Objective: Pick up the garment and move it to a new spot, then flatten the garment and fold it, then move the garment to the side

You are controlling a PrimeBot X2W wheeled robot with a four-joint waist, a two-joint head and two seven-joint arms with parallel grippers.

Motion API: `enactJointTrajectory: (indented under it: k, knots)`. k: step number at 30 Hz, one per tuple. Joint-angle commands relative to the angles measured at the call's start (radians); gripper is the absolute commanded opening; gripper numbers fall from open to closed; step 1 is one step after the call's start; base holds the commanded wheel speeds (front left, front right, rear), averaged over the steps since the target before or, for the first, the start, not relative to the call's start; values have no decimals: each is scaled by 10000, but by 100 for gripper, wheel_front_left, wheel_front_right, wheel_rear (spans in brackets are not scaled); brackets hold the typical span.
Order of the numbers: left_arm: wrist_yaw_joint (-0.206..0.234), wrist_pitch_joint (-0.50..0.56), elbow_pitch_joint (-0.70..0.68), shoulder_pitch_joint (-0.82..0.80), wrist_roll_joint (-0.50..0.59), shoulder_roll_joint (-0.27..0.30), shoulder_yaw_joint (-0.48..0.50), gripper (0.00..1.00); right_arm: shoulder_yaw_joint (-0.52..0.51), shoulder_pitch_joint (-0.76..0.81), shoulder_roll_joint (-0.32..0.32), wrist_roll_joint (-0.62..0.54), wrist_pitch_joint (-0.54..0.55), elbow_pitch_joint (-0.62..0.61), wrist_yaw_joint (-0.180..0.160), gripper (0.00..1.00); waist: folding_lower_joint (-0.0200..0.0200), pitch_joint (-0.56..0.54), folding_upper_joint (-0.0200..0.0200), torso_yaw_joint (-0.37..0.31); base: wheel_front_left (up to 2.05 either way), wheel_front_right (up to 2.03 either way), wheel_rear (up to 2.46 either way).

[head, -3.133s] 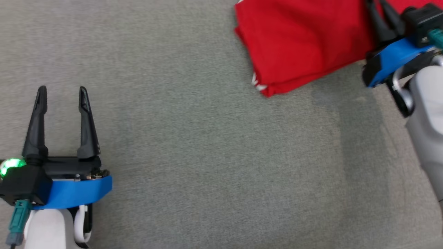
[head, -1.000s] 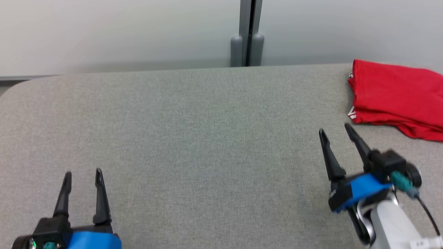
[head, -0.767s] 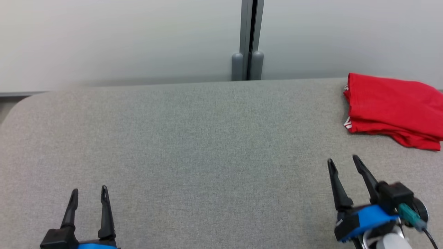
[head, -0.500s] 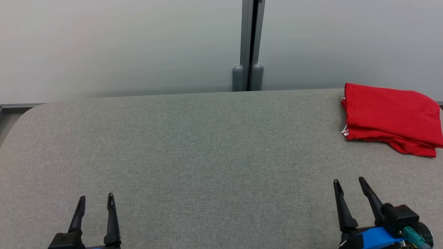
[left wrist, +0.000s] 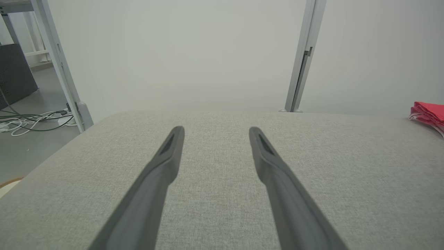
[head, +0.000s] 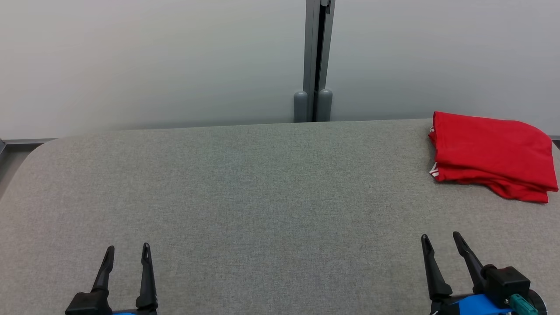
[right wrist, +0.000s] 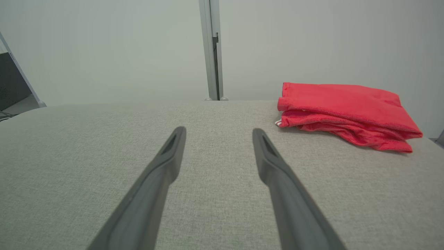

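Looking to the far right corner of the tabletop point(head: 262, 183), you find the garment point(head: 492, 155). It is a red piece folded into a thick, roughly rectangular stack, and its layered edges show on the side facing the middle of the surface. It lies close to the back edge and the right-hand edge, which reads as the side spot the task asks for. I judge the folding done and the set-aside step complete or nearly so.

Nothing touches the garment. Your right gripper point(head: 439, 235) sits at the lower right, well apart from the cloth on its near side. Its fingers point(right wrist: 277, 173) are spread wide, with only bare surface between them. Your left gripper point(head: 127, 246) sits at the lower left, its fingers equally wide and empty, much farther from the stack. Both point toward the back wall, roughly parallel, in what looks like a rest pose that leaves the fold undisturbed.

The tabletop is covered in a grey woven fabric and has a rounded far-left corner. Behind it stand pale partition panels point(head: 153, 61) joined by a grey metal post point(head: 316, 57). In the left wrist view, past the left edge, you can see a grey floor point(left wrist: 27, 152) with a tangle of cables point(left wrist: 31, 119) and a dark cabinet point(left wrist: 14, 76).
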Motion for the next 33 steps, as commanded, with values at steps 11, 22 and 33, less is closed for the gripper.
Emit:
enactJointTrajectory:
  k: [11,22,33]
  knots:
    - [-66,-21,-111,-240,-29,33,14,100,-24,134,10,120,-30,46,2,100,0,13,0,-11,0,0,0]
    - [-37,4,-8,-78,72,17,90,0,-17,5,4,95,3,63,0,0,0,54,0,0,0,0,0]
    - [-44,534,438,-203,-1444,-30,180,0,-137,-131,45,1582,461,366,0,0,0,66,0,-2,0,0,0]
